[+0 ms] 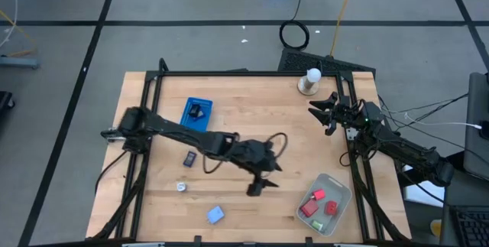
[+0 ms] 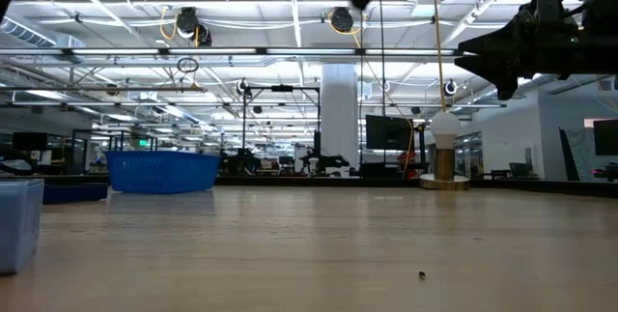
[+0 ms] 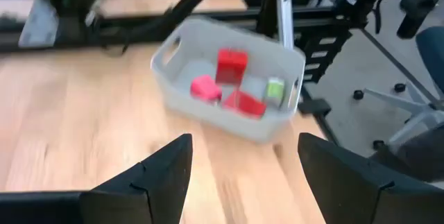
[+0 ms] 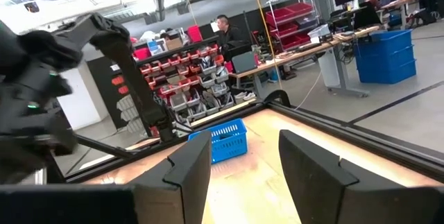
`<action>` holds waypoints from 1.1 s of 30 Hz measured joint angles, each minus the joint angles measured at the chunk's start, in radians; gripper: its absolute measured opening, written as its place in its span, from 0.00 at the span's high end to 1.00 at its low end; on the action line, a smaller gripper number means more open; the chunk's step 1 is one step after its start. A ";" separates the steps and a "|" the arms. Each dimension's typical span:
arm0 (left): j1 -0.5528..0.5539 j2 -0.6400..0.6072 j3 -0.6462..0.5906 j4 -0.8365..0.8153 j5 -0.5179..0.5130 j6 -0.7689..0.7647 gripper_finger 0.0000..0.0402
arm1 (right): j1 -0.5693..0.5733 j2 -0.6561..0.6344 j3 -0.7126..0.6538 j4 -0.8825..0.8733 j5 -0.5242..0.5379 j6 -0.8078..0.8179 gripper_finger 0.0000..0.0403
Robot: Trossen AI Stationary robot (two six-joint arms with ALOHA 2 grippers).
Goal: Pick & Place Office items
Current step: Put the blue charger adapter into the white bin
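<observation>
The wooden surface (image 1: 252, 117) carried a blue piece (image 1: 215, 215) near its front edge, with a small silvery piece (image 1: 182, 186) just behind it. In the front right corner stood the translucent tray (image 1: 341, 199), holding red blocks (image 3: 231, 65) and what looked like one green bit (image 3: 275, 89). The left tool (image 1: 256, 186) hung open and empty over the middle. Farther back lay a black clip (image 1: 189, 157) and a blue basket (image 1: 197, 114). The right tool (image 1: 324, 112), also open, waited by the right edge. At the back right corner stood a white knob-topped stand (image 1: 309, 81). Beyond lay a workshop hall.

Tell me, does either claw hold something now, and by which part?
Nothing is held. The left claw is open and empty near the tray; the right claw is open too.
</observation>
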 joint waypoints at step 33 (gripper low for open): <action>-0.056 -0.843 -0.762 -0.302 -0.144 -0.757 0.34 | 0.000 0.000 0.000 0.000 0.000 0.000 0.60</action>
